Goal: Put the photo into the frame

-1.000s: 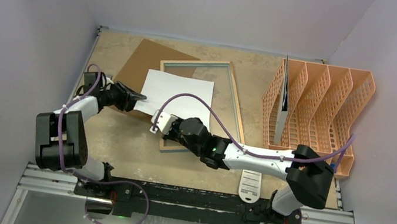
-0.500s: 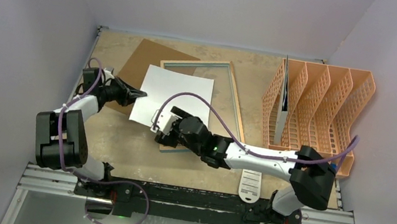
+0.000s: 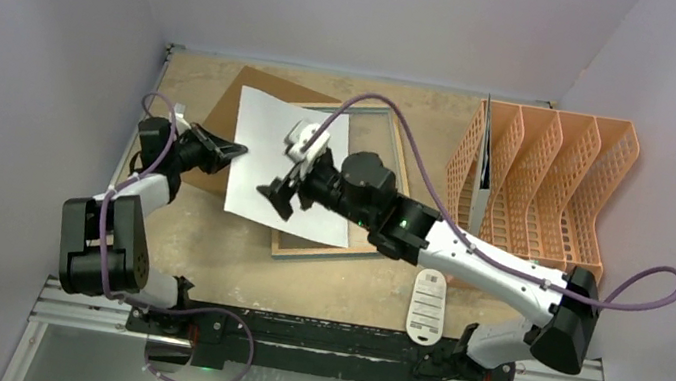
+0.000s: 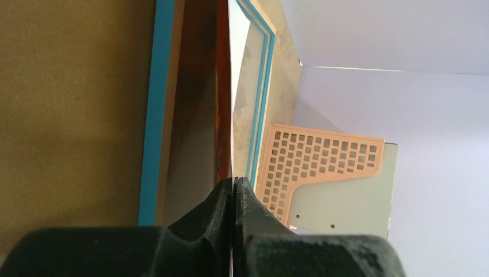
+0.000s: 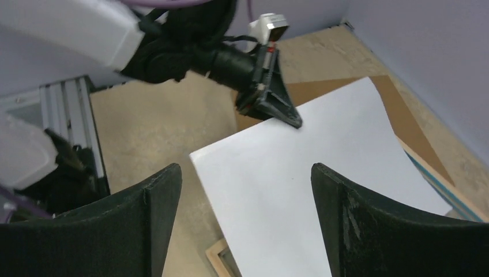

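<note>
The left gripper [image 3: 235, 149] is clenched on the left edge of the photo [image 3: 259, 118] — white back up, held up over the frame [image 3: 401, 175] on the desk [image 3: 204, 246] — while the right gripper [image 5: 246, 173] hovers above it, jaws spread wide

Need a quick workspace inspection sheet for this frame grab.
Surface: tan table, worn and blotchy.
Job's things: photo white side up, held up askew over frame; not seated.
Clutter: brown backing board partly under the photo; orange file rack with grey panel upright; white card at near edge.
Grippers: left gripper shut on photo's edge; right gripper open above photo.
Cables: purple cable arcs over frame; similar loops on left arm.
Surroundings: plain pale walls; nothing else seen.
</note>
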Robot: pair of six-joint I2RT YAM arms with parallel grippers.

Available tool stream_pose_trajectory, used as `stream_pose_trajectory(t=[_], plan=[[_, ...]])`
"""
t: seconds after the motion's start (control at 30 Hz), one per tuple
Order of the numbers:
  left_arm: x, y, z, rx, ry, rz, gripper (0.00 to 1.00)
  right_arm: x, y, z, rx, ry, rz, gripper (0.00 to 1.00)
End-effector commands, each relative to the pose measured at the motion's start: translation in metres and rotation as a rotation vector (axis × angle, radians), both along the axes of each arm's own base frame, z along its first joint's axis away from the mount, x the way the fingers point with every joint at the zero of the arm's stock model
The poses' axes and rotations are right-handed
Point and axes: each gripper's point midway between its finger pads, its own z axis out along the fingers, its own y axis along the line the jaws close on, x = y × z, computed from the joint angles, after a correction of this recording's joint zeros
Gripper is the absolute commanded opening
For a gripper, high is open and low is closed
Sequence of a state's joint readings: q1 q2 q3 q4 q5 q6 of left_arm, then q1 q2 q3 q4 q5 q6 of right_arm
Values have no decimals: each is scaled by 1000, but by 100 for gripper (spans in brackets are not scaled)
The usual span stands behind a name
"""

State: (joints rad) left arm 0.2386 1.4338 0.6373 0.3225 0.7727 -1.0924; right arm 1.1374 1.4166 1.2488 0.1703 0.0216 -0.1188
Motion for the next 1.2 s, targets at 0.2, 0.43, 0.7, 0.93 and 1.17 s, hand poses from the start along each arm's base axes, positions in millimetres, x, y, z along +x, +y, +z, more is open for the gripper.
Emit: stream_pose_trajectory(t=[0.2,0.43,0.7,0.93,1.17], plan=[[0,-13,1,54,-104,84,0,97,-29,-18,202,483,-403,78],[17,-41,14,-12,-154,73,0,106,-38,-27,238,573,-487,79],[25,-95,11,-40,-165,-26,0,113,-49,-38,252,611,-580,77],[35,-118,-3,-58,-144,-22,0,115,-57,-43,229,595,-618,77],[44,-107,11,-23,-198,82,0,117,-60,-45,223,579,-635,77]])
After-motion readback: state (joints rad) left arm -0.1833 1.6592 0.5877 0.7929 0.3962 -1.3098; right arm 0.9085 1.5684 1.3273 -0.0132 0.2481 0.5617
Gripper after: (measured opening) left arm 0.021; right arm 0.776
